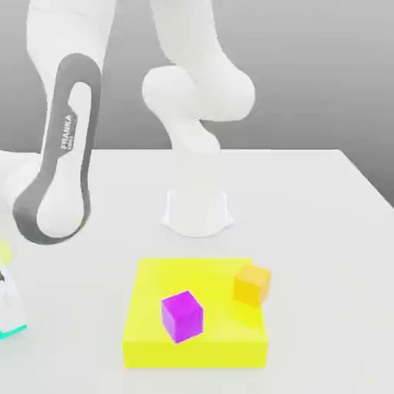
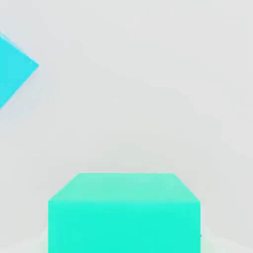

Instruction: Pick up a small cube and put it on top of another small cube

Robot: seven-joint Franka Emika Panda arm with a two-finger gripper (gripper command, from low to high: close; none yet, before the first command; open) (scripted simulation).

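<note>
The teal block with plain matte faces, right under the hand camera, is part of my own gripper. In the exterior view a thin strip of this teal part [image 1: 14, 332] shows at the picture's left edge. My gripper [image 1: 8, 323] stands there and is partly cut off by the edge. A little way from the teal part lies the corner of a brighter cyan block [image 2: 12, 69]. Most of that block is out of the picture.
A flat yellow slab [image 1: 154, 342] lies at the front middle of the table [image 1: 323, 231]. A magenta cube [image 1: 181, 315] rests on it and an orange cube [image 1: 252, 283] sits at its far right corner. The arm's white base [image 1: 197, 212] stands behind the slab.
</note>
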